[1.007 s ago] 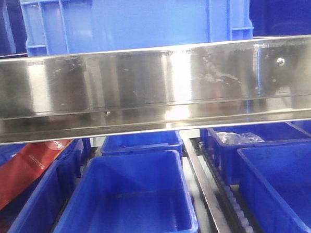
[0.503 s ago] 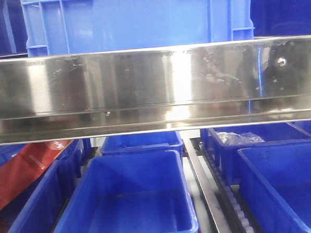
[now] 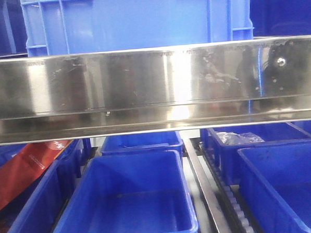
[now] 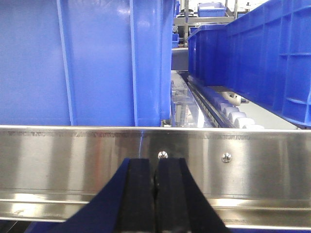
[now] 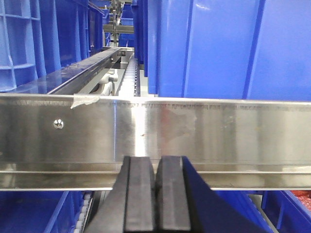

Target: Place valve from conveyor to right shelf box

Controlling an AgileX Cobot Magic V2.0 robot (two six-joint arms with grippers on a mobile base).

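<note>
The valve and the conveyor are out of view. My left gripper [image 4: 156, 162] is shut with nothing between its black pads, facing a steel shelf rail [image 4: 73, 160] with a blue box [image 4: 87, 63] behind it. In the right wrist view my right gripper [image 5: 156, 160] is also shut and empty, close to the same kind of rail [image 5: 228, 136], under a blue box [image 5: 223, 48]. In the front view neither gripper shows. On the lower shelf stand an empty middle box [image 3: 128, 201] and a right box [image 3: 284, 183].
A broad steel rail [image 3: 154, 90] crosses the front view, carrying a light blue crate [image 3: 134, 18]. Roller tracks [image 3: 236, 211] and a metal divider [image 3: 201, 192] separate the lower boxes. A rear right box holds a clear plastic bag [image 3: 240, 138]. A red package [image 3: 22, 170] lies at the left.
</note>
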